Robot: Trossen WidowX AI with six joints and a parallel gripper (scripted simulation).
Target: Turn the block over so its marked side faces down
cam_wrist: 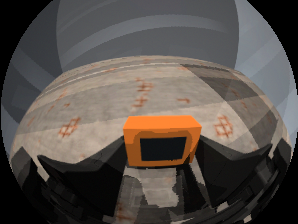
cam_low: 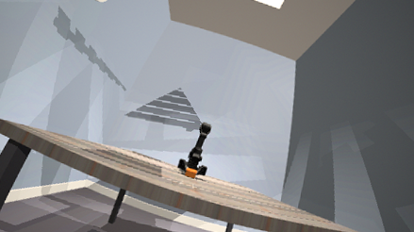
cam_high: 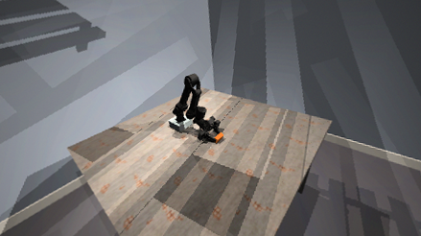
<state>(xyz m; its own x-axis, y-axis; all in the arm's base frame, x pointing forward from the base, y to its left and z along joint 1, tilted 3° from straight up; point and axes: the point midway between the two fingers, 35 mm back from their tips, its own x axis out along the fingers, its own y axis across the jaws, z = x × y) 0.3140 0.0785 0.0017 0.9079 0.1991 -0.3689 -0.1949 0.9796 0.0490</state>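
Note:
The orange block (cam_high: 219, 138) (cam_low: 190, 173) (cam_wrist: 162, 121) is held between the two black fingers, low over or on the table (cam_high: 285, 146) (cam_low: 231, 198) (cam_wrist: 105, 102); whether it touches is too small to tell. Its marked side, a dark square (cam_wrist: 162, 149) in an orange border, faces back towards the wrist camera and the arm. A plain orange side faces up. The gripper (cam_wrist: 162, 142) is shut on the block by its left and right ends and reaches forward nearly level, close above the table. The block's underside and far side are hidden in the wrist view.
The arm's pale base (cam_high: 180, 124) stands on the table just behind the gripper. The arm's upper links (cam_high: 191, 82) (cam_low: 204, 129) rise above it. The table's right edge lies well beyond the block in the top view.

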